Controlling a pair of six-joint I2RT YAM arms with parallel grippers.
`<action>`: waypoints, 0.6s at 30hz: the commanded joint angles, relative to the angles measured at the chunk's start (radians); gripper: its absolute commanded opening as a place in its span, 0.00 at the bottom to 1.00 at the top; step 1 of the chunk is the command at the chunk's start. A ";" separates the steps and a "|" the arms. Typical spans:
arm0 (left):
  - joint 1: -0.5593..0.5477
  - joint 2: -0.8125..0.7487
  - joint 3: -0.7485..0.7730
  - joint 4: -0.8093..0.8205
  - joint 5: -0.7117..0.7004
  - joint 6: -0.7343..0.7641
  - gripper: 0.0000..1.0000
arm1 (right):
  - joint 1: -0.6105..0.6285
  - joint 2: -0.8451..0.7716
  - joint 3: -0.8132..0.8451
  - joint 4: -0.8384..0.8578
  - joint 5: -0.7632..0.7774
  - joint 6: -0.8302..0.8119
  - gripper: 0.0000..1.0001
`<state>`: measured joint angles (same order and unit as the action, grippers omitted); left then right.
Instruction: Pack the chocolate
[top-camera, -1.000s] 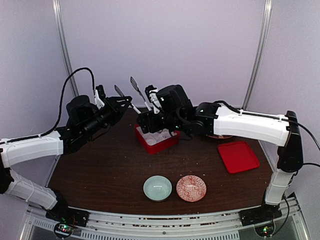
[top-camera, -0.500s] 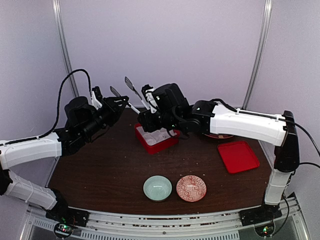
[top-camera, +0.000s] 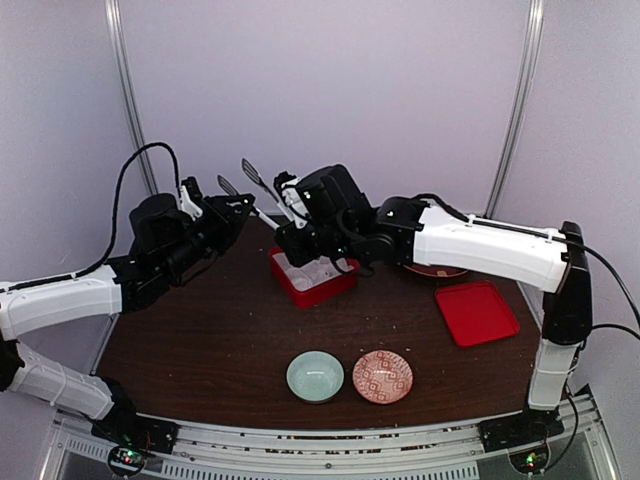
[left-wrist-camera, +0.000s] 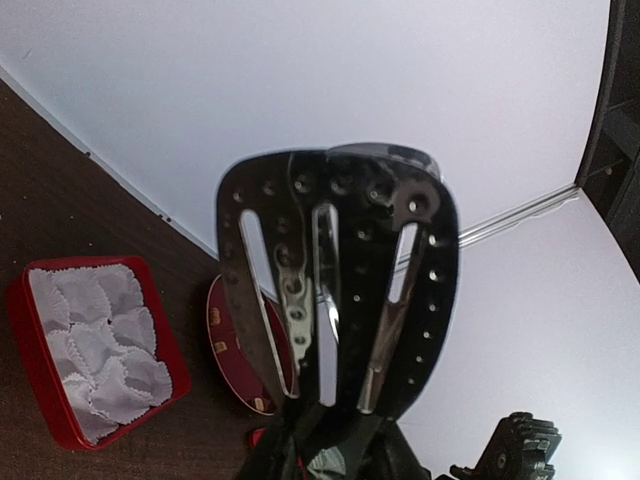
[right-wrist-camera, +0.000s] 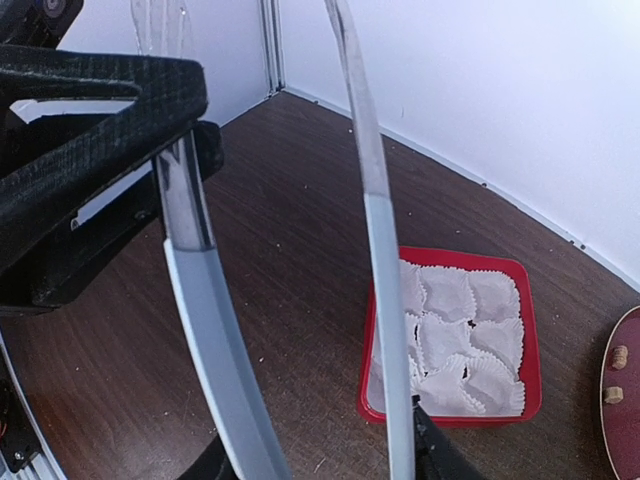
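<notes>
**Tongs held high, chocolate off on its plate**

Chocolate (right-wrist-camera: 619, 355): tiny tan bite-size pcs on a dark red round plate (right-wrist-camera: 625, 445), to the right of the box and near it. It lies well apart from both grippers. In the top view the white right forearm (top-camera: 480, 245) hangs over most of the plate, so only its edge shows there.

Right gripper (top-camera: 292, 212) is still closing round the handle end of slim silver tongs w/ perforated heads (left-wrist-camera: 330, 260), raised over the box's far-left corner. The two tong arms stand spread, heads pointing up & left, away from the plate. Left gripper (top-camera: 228, 207) sits just beside those heads. In the right wrist view one of its black fingers (right-wrist-camera: 100, 90) crosses the nearer tong arm. It is clamped on the tongs; its own cam has the tong heads in the middle.

Around:
- Red rectangular box (top-camera: 318, 293) lined w/ white crinkled paper cups (right-wrist-camera: 450, 330), below the right gripper.
- Flat red lid (top-camera: 477, 312) further right, near the plate.
- Pale green bowl (top-camera: 315, 377) & pink patterned bowl (top-camera: 382, 376), just beside each other at the near edge of the dark wood table (top-camera: 200, 340), well apart from the box.
</notes>
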<state>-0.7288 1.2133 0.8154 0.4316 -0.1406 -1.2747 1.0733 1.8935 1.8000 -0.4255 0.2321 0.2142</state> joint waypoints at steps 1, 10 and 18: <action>-0.009 -0.023 0.020 -0.020 -0.005 -0.003 0.12 | -0.014 0.005 0.038 -0.026 0.040 0.001 0.43; -0.009 -0.055 0.060 -0.182 -0.017 0.076 0.63 | -0.087 -0.074 -0.051 -0.001 -0.095 0.103 0.36; 0.026 -0.129 0.079 -0.392 -0.011 0.203 0.87 | -0.234 -0.205 -0.195 -0.025 -0.259 0.137 0.31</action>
<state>-0.7292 1.1183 0.8482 0.1532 -0.1558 -1.1667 0.9016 1.7962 1.6562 -0.4549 0.0685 0.3237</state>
